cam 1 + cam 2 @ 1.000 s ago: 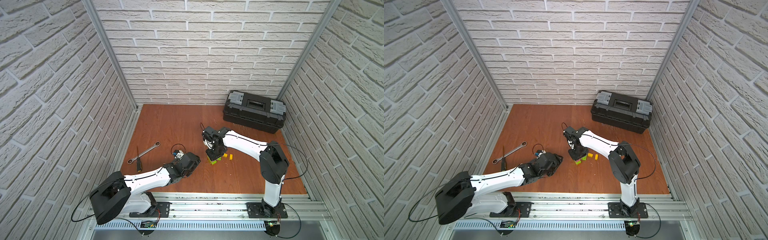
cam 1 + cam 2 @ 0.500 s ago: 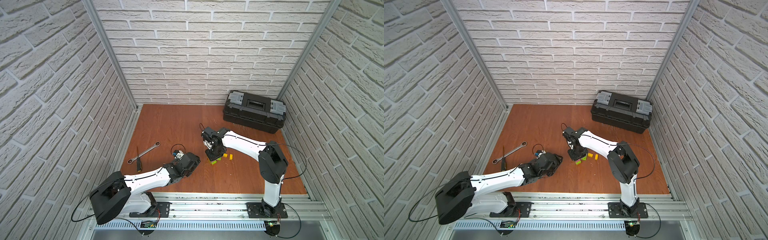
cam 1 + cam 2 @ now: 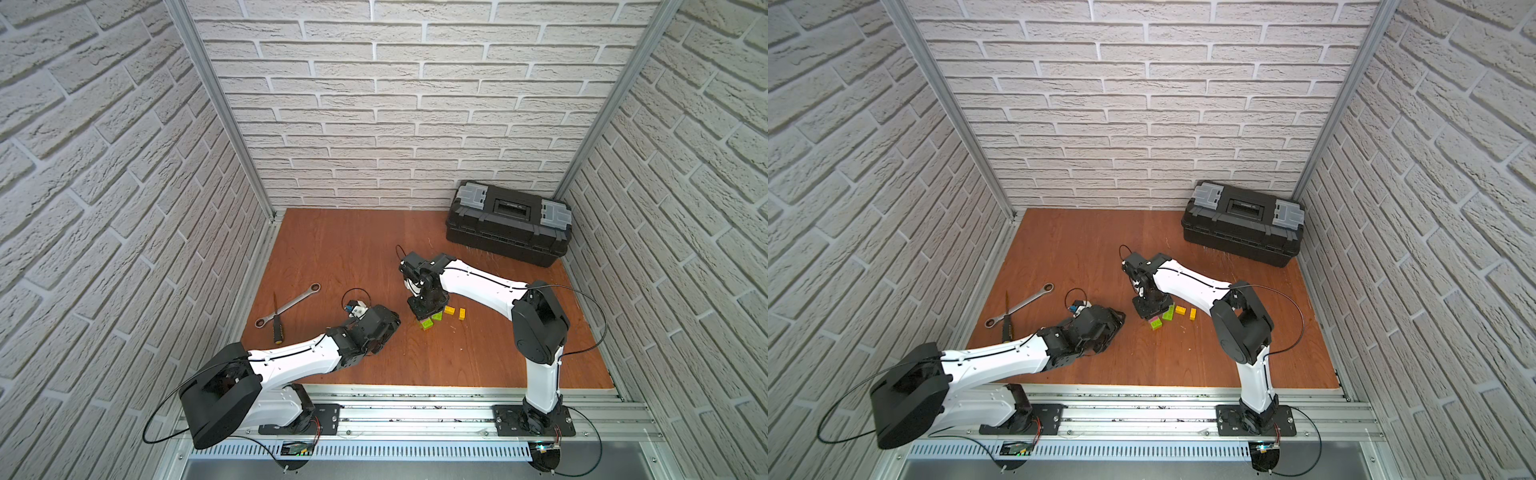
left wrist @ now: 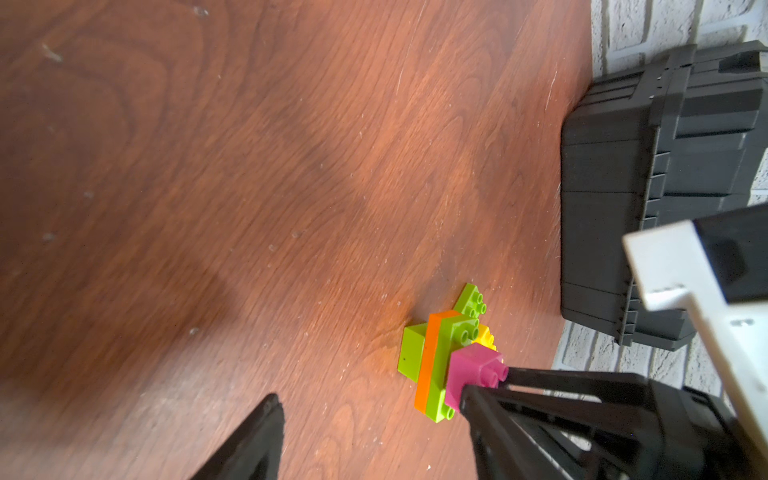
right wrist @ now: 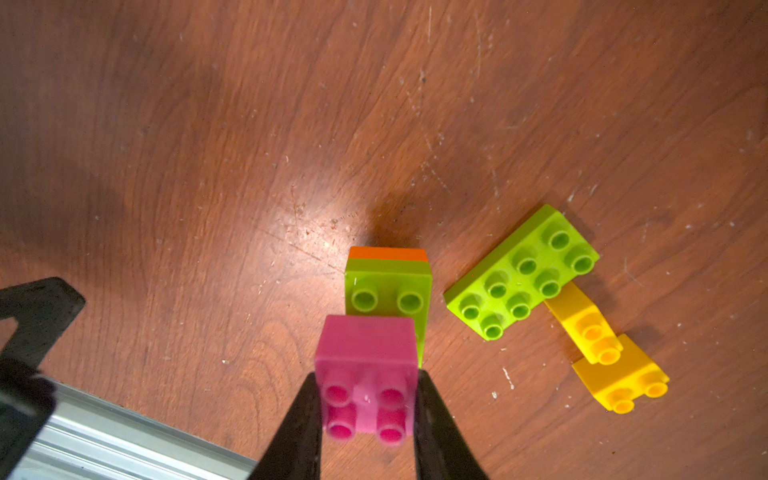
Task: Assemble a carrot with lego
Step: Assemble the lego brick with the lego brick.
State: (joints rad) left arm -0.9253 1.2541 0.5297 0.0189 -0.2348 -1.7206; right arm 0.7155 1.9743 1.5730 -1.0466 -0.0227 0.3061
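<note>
Wood tabletop [image 3: 353, 249], mock-brick walls [image 3: 415, 124]. Right gripper [image 5: 368, 390] clamps pink brick [image 5: 365, 353], seating it on the green-orange carrot stack [image 5: 388, 282] mid-table. Left gripper [image 3: 390, 326] open, empty, close by, probably to brace. Loose green brick [image 5: 521, 272] and yellow bricks [image 5: 582, 320] wait beside the stack.

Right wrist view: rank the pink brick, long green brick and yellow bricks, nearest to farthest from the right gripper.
1. Pink brick, clamped in the right gripper, on the stack.
2. Long green brick, loose beside the stack.
3. Yellow bricks, just beyond the green one.
</note>
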